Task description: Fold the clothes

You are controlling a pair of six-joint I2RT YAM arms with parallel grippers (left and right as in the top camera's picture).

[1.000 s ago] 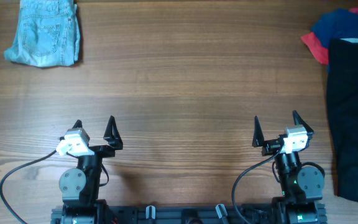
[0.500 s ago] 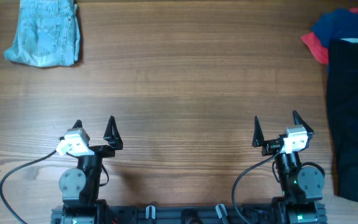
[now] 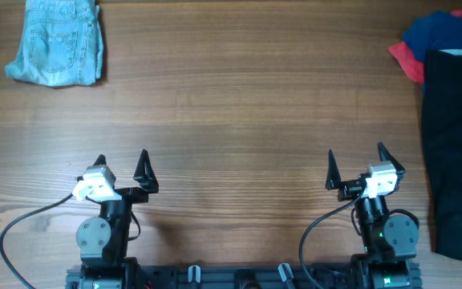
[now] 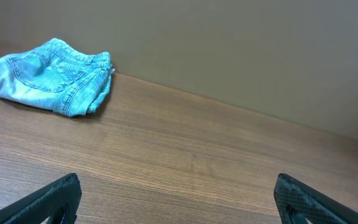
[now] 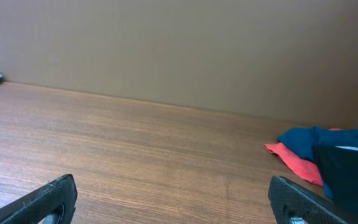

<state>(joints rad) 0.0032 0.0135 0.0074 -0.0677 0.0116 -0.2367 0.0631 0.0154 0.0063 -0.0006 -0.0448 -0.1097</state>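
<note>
Folded light-blue denim shorts (image 3: 56,42) lie at the far left of the table; they also show in the left wrist view (image 4: 51,74). A pile of clothes sits at the right edge: a black garment (image 3: 457,144), a blue one (image 3: 439,32) and a red one (image 3: 406,60) beneath; the blue one (image 5: 309,140) and the red one (image 5: 294,160) show in the right wrist view. My left gripper (image 3: 123,164) is open and empty near the front edge, as the left wrist view (image 4: 179,199) shows. My right gripper (image 3: 356,163) is open and empty too, as the right wrist view (image 5: 173,199) shows.
The wooden table (image 3: 239,112) stretches between the two clothing groups. Both arm bases and a cable (image 3: 22,229) sit along the front edge. A plain wall (image 4: 229,43) stands behind the table.
</note>
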